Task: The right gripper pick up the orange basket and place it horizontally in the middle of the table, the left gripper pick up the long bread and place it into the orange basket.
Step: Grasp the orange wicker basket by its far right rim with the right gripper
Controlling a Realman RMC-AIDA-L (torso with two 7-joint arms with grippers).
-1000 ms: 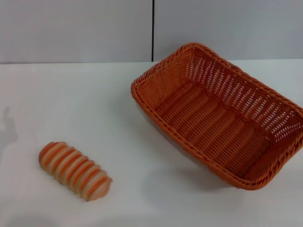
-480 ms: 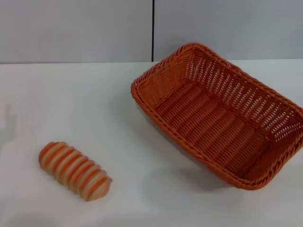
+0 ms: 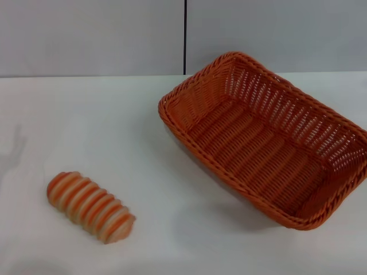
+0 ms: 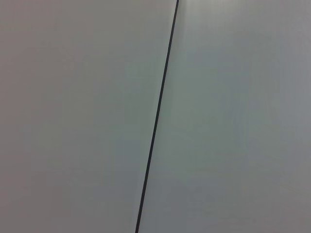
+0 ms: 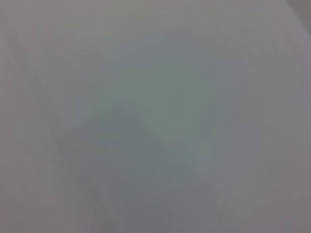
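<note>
The orange basket (image 3: 269, 140) lies on the white table (image 3: 114, 126) at the right in the head view, set diagonally, its far corner toward the back and its near corner at the right edge of the view. It holds nothing. The long bread (image 3: 90, 207), striped orange and cream, lies at the front left, also diagonal, well apart from the basket. Neither gripper shows in any view. The left wrist view holds only a pale surface crossed by a thin dark seam (image 4: 158, 116). The right wrist view holds only a plain grey surface.
A grey wall with a vertical dark seam (image 3: 185, 37) stands behind the table's back edge. Faint shadows lie on the tabletop at the far left (image 3: 14, 154). Bare white tabletop stretches between the bread and the basket.
The faint shadow at the table's far left has shifted slightly. The basket and the bread have not moved.
</note>
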